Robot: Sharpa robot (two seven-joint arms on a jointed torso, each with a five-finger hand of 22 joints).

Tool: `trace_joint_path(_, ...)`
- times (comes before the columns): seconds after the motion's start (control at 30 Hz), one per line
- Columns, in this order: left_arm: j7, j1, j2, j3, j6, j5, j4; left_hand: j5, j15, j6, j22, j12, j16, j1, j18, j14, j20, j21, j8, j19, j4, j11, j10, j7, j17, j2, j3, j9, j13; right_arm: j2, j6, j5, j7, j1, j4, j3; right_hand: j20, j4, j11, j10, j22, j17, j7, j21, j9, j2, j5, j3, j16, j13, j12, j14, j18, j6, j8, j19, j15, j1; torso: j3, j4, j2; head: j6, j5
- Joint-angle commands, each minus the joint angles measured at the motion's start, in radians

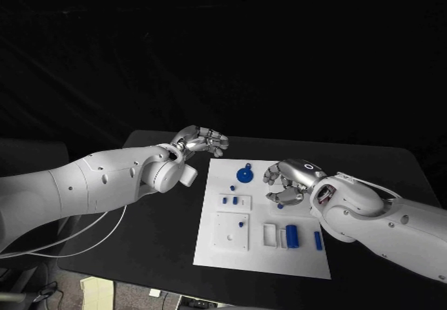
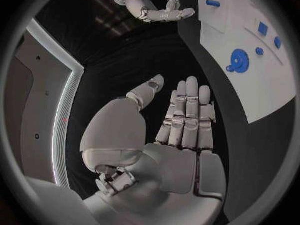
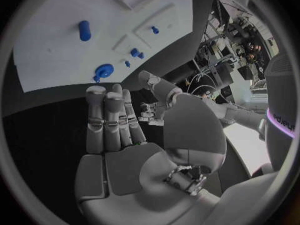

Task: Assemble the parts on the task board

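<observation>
The white task board (image 1: 265,258) lies in the middle of the black table. A blue gear (image 1: 245,175) sits near its far edge, and small blue pegs (image 1: 229,201) stand below it. A blue block (image 1: 291,236) stands in a white holder, with a blue bar (image 1: 318,240) beside it. My right hand (image 1: 289,181) hovers over the board's far right part, just right of the gear, fingers partly curled and empty (image 3: 115,125). My left hand (image 1: 200,140) hangs above the table off the board's far left corner, its palm (image 2: 181,125) bare and its fingers extended.
The dark tabletop (image 1: 158,219) stretches left of the board, under my left arm. The table's front edge (image 1: 130,274) runs close to the board's near side. The gear (image 2: 239,61) and the board's edge (image 2: 250,105) appear in the left wrist view.
</observation>
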Motion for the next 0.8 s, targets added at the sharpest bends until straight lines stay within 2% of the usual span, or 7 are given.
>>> trace_joint_path(0.03, 0.007, 0.001, 0.002, 0.001, 0.014, 0.005, 0.0, 0.003, 0.001, -0.007, 0.001, 0.002, -0.005, -0.008, 0.01, 0.006, 0.0, -0.005, 0.005, 0.009, 0.0, 0.002, -0.005, 0.001, 0.001, 0.003, -0.006, -0.001, -0.001, -0.01, 0.2, -0.034, -0.075, 0.012, 0.001, -0.002, 0.007, -0.001, 0.019, -0.063, 0.021, 0.0, -0.011, 0.0, -0.012, -0.005, -0.033, -0.056, 0.001, -0.017, -0.025, -0.014, 0.079, -0.06, -0.028, -0.011, 0.019, -0.059, 0.0012, -0.0015, -0.002, 0.007, -0.005)
trace_joint_path(0.07, 0.008, 0.001, 0.002, 0.001, 0.016, 0.005, -0.001, 0.003, 0.001, -0.007, 0.001, 0.002, -0.005, -0.008, 0.01, 0.006, 0.0, -0.005, 0.005, 0.009, 0.0, 0.002, -0.005, 0.001, 0.002, 0.003, -0.006, -0.001, -0.001, -0.015, 0.21, -0.042, -0.08, 0.012, -0.001, -0.002, 0.005, -0.007, 0.022, -0.071, 0.021, 0.0, -0.008, -0.003, -0.014, -0.009, -0.061, -0.063, 0.0, -0.02, -0.027, -0.021, 0.079, -0.068, -0.031, -0.019, 0.025, -0.059, 0.001, -0.0005, -0.002, 0.009, -0.005)
trace_joint_path(0.13, 0.008, 0.001, 0.002, 0.001, 0.015, 0.006, -0.001, 0.003, 0.001, -0.007, 0.001, 0.002, -0.005, -0.009, 0.01, 0.006, 0.0, -0.005, 0.005, 0.009, 0.0, 0.002, -0.005, 0.001, 0.002, 0.003, -0.006, -0.001, -0.001, -0.017, 0.22, -0.048, -0.084, 0.012, -0.012, -0.002, 0.006, -0.01, 0.027, -0.085, 0.02, 0.001, -0.019, -0.006, -0.016, -0.01, -0.091, -0.07, 0.001, -0.026, -0.031, -0.027, 0.079, -0.078, -0.034, -0.026, 0.027, -0.06, 0.0008, 0.0, -0.001, 0.009, -0.007)
trace_joint_path(0.33, 0.007, 0.001, 0.002, 0.0, 0.015, 0.008, -0.003, 0.003, 0.001, -0.007, 0.001, 0.002, -0.006, -0.009, 0.01, 0.006, 0.0, -0.006, 0.005, 0.009, 0.001, 0.002, -0.005, 0.001, 0.003, 0.003, -0.006, -0.001, -0.001, -0.008, 0.236, -0.051, -0.082, 0.012, -0.046, -0.006, 0.008, -0.011, 0.033, -0.1, 0.019, 0.0, -0.031, -0.011, -0.018, -0.012, -0.119, -0.079, 0.003, -0.035, -0.031, -0.037, 0.079, -0.086, -0.033, -0.035, 0.032, -0.065, 0.0015, 0.0022, 0.001, 0.009, -0.009)
trace_joint_path(0.5, 0.008, 0.001, 0.003, 0.0, 0.015, 0.008, -0.004, 0.003, 0.001, -0.007, 0.001, 0.002, -0.006, -0.009, 0.01, 0.006, 0.0, -0.006, 0.005, 0.009, 0.001, 0.002, -0.005, 0.001, 0.003, 0.003, -0.006, -0.001, -0.001, 0.01, 0.231, -0.072, -0.079, 0.011, -0.072, -0.02, 0.008, -0.01, 0.031, -0.098, 0.019, 0.0, -0.035, -0.011, -0.017, -0.011, -0.123, -0.079, 0.004, -0.037, -0.027, -0.04, 0.079, -0.085, -0.03, -0.036, 0.031, -0.063, 0.0013, 0.0023, 0.002, 0.01, -0.011)
trace_joint_path(0.63, 0.008, 0.001, 0.004, 0.0, 0.017, 0.008, -0.003, 0.003, 0.001, -0.007, 0.002, 0.002, -0.007, -0.01, 0.01, 0.006, 0.0, -0.006, 0.005, 0.009, 0.001, 0.002, -0.005, 0.001, 0.004, 0.003, -0.006, -0.001, -0.001, 0.024, 0.212, -0.091, -0.079, 0.009, -0.102, -0.026, 0.007, -0.002, 0.025, -0.092, 0.018, 0.0, -0.036, -0.012, -0.015, -0.01, -0.125, -0.059, 0.007, -0.038, -0.02, -0.04, 0.079, -0.08, -0.023, -0.034, 0.025, -0.046, 0.0007, 0.0025, 0.002, 0.009, -0.014)
trace_joint_path(0.8, 0.008, 0.001, 0.005, 0.0, 0.016, 0.008, -0.004, 0.003, 0.001, -0.007, 0.002, 0.002, -0.007, -0.01, 0.01, 0.006, 0.0, -0.006, 0.005, 0.009, 0.001, 0.002, -0.005, 0.001, 0.004, 0.004, -0.006, -0.001, -0.001, 0.048, 0.19, -0.093, -0.064, 0.001, -0.147, -0.042, 0.005, 0.014, 0.021, -0.084, 0.017, -0.001, -0.03, -0.01, -0.011, -0.006, -0.125, -0.024, 0.011, -0.04, -0.01, -0.036, 0.079, -0.077, -0.015, -0.027, 0.021, -0.019, 0.0002, 0.0044, 0.002, 0.01, -0.015)
